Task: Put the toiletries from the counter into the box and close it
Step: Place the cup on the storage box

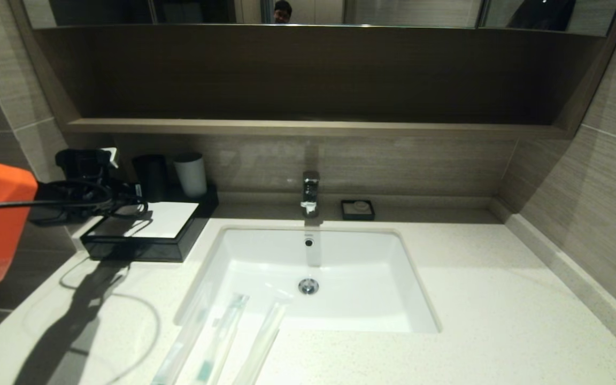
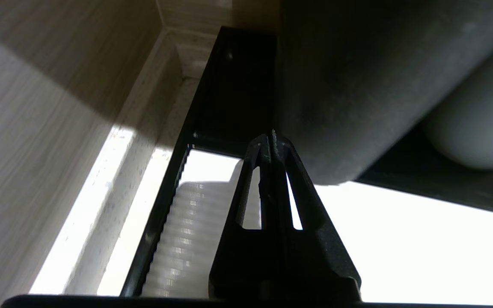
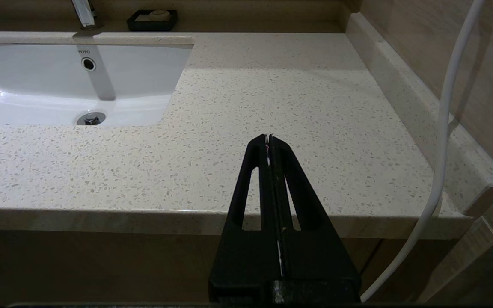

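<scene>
From my head I see the whole desk (image 1: 500,299): the white sink (image 1: 308,278) set in its middle, the black box (image 1: 147,230) with its white top panel at the back left, and three toiletries packets (image 1: 217,342) lying side by side on the near edge in front of the sink's left corner, one showing a toothbrush with teal marks. Behind the box stand a dark cup (image 1: 150,176) and a white cup (image 1: 190,174); a tap (image 1: 310,192) and a small soap dish (image 1: 357,209) sit at the back rim. My left arm reaches in from the left, and my left gripper (image 2: 272,137) is lost in dark cabling over the box's far left side in that view. Only my left wrist view shows it plainly: fingers pressed together, holding nothing, its tips over the box's white panel, just before the dark cup. The packets lie well apart from it, at the desk's near edge. My right wrist view alone shows my right gripper (image 3: 268,137), also closed with nothing in it, parked above the desk near its front edge on the right side, far from the box.
</scene>
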{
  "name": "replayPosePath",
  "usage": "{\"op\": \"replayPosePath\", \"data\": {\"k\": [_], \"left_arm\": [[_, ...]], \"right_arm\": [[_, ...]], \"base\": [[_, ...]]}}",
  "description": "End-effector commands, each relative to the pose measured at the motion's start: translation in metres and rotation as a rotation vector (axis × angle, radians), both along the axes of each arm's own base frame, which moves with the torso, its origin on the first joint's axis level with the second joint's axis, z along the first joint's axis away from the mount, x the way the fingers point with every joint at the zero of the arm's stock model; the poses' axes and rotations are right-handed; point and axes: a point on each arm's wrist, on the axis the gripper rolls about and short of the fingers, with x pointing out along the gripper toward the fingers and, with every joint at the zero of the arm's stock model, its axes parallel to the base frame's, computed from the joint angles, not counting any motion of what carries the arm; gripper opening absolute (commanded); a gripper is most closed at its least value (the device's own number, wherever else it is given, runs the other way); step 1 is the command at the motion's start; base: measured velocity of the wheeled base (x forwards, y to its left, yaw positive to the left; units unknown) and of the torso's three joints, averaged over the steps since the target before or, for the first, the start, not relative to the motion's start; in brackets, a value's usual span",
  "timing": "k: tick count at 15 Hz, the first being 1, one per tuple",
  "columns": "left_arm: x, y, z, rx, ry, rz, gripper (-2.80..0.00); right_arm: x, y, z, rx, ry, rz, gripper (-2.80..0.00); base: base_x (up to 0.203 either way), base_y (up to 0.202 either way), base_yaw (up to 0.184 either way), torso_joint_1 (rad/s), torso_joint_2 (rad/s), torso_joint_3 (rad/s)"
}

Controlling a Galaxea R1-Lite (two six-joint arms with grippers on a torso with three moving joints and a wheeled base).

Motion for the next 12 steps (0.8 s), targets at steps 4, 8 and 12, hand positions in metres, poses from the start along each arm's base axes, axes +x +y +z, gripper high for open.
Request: {"op": "replayPosePath", "data": {"k": [4, 8, 12], "left_arm": [[-0.012, -0.002, 0.008, -0.001, 0.006, -0.001, -2.8], [-0.009, -0.009, -0.001, -0.009, 0.026, -0.018, -2.8], [-0.004, -0.015, -0.008, -0.017, 0.032, -0.049, -2.8]], "right_arm": [[0.0, 0.0, 0.0, 0.0, 0.001, 0.0, -2.8], [0.0, 0.0, 0.0, 0.0, 0.0, 0.0, -2.8], [0.0, 0.0, 0.0, 0.0, -0.002, 0.0, -2.8]], "base": [[0.0, 0.0, 0.0, 0.0, 0.0, 0.0], [0.0, 0.0, 0.0, 0.0, 0.0, 0.0], [0.0, 0.0, 0.0, 0.0, 0.0, 0.0]]}}
